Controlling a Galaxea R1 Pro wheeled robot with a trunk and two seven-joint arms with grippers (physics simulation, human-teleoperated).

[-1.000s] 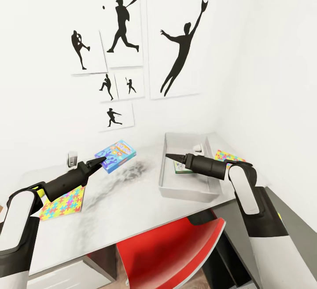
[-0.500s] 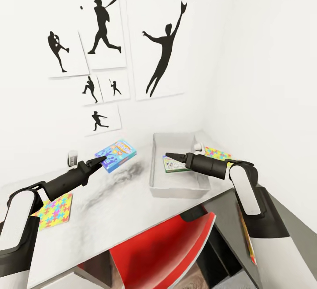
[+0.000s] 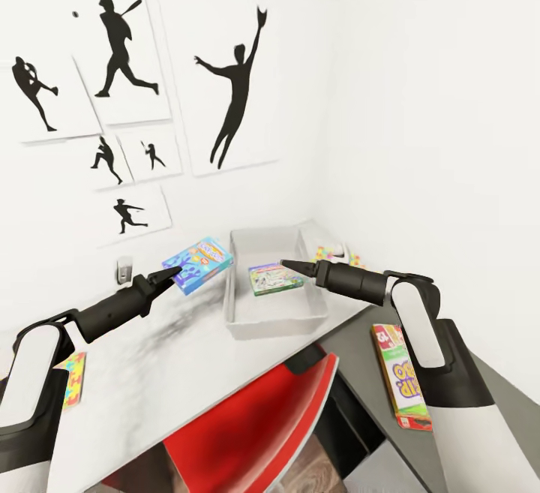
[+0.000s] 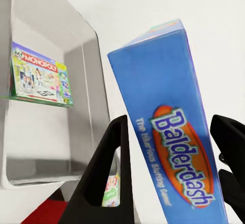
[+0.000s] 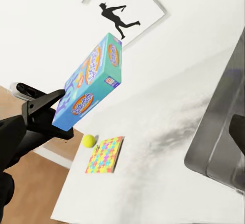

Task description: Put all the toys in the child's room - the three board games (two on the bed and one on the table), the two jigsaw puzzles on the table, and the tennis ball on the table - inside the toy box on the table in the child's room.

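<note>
Balderdash box [image 4: 176, 132]: blue, orange logo oval. Monopoly box [image 4: 40, 75]: green-edged, white cartoon print. Toy box [image 3: 244, 313]: light grey. Puzzle [image 5: 104, 155]: yellow, pink, blue, green. Tennis ball [image 5: 89, 140]: yellow-green. Chair [image 3: 255, 433]: red.

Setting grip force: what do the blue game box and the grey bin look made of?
Blue game box, held in the left claw: seems glossy printed card, with sharp flat faces and crisp lettering. Toy box: looks like smooth moulded plastic with a faint sheen, though painted metal is possible.
</note>
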